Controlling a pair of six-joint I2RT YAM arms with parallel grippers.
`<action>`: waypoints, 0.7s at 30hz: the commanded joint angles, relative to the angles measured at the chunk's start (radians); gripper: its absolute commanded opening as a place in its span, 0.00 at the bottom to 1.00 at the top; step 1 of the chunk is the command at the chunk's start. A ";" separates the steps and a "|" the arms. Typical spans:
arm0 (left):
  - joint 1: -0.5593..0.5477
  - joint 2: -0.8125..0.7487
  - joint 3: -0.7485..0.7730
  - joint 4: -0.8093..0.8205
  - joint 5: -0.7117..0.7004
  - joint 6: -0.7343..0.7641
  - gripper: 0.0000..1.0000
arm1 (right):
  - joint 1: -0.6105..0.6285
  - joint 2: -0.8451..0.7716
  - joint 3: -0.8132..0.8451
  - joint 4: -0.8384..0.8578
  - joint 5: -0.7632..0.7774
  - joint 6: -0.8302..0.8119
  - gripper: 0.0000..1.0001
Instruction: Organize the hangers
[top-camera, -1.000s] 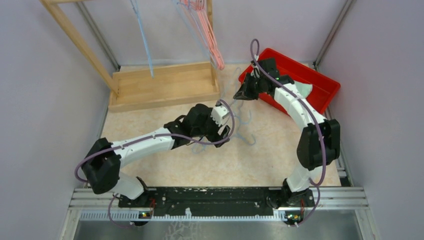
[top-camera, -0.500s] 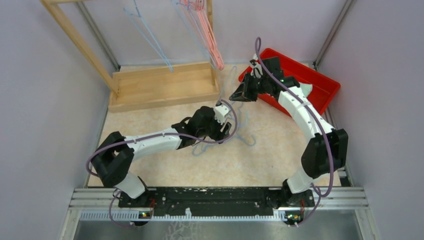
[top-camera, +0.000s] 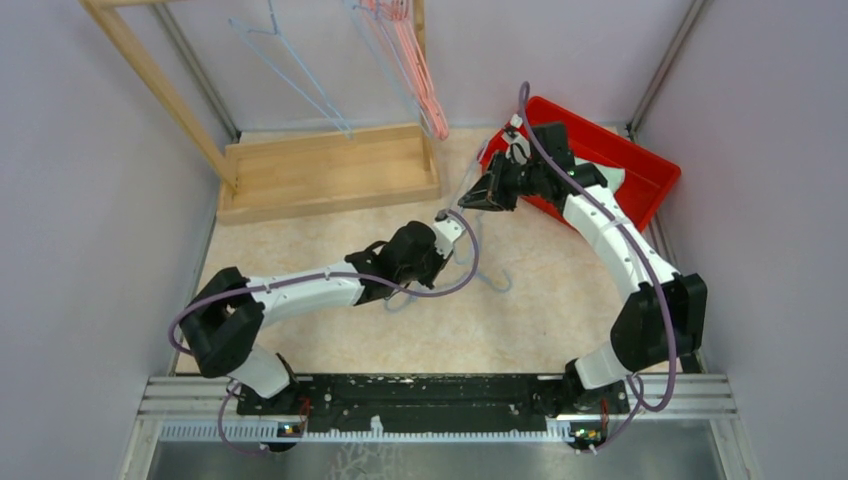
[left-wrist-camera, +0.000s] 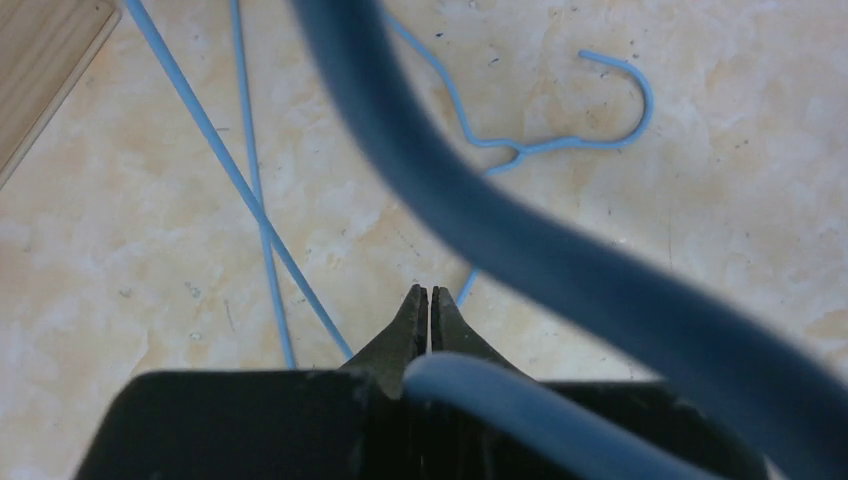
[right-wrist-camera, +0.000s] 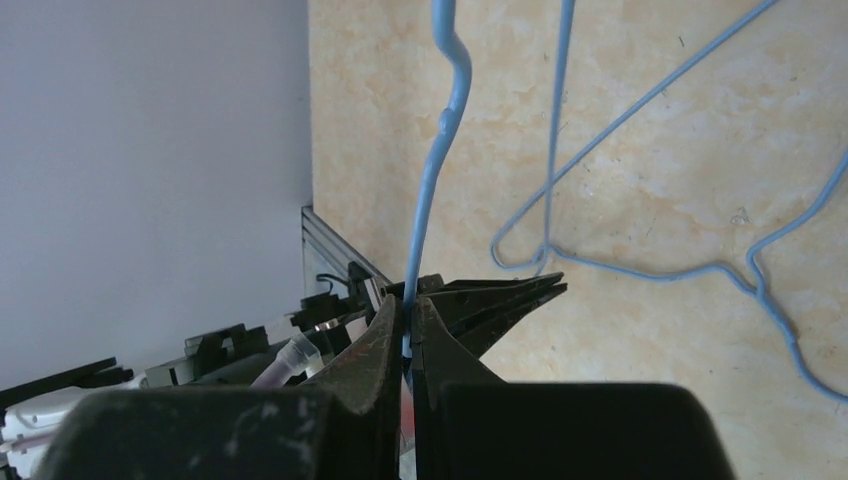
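Observation:
Several pink-red hangers (top-camera: 410, 62) and two light blue hangers (top-camera: 295, 75) hang from the wooden rack at the back. One more light blue hanger lies on the table; its wires (left-wrist-camera: 255, 190) and a hook (left-wrist-camera: 622, 88) show in the left wrist view. My right gripper (top-camera: 472, 199) is shut on the wire of a blue hanger (right-wrist-camera: 447, 110) lifted off the table, the wire pinched between its jaws (right-wrist-camera: 409, 312). My left gripper (top-camera: 441, 218) hovers just below it, jaws shut (left-wrist-camera: 429, 300); a blue wire ends beside its right finger, none visible between the tips.
The rack's wooden base tray (top-camera: 330, 172) sits at the back left. A red bin (top-camera: 640, 165) stands at the back right, under the right arm. Purple cables loop over both wrists; the lifted blue hanger blocks much of the left wrist view. Grey walls close in both sides.
My left gripper has closed from wide open and moved down a little. The right gripper rose a little with its hanger. One hung blue hanger swung to the right.

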 joint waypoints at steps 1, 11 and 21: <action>0.028 -0.069 -0.016 -0.121 -0.155 -0.085 0.00 | 0.014 -0.049 0.000 -0.032 -0.063 -0.001 0.00; 0.030 -0.321 -0.101 -0.410 -0.320 -0.201 0.00 | -0.093 -0.096 -0.010 0.128 -0.045 0.021 0.73; 0.032 -0.607 -0.189 -0.688 -0.320 -0.481 0.00 | -0.133 -0.062 -0.040 0.148 -0.037 0.015 0.74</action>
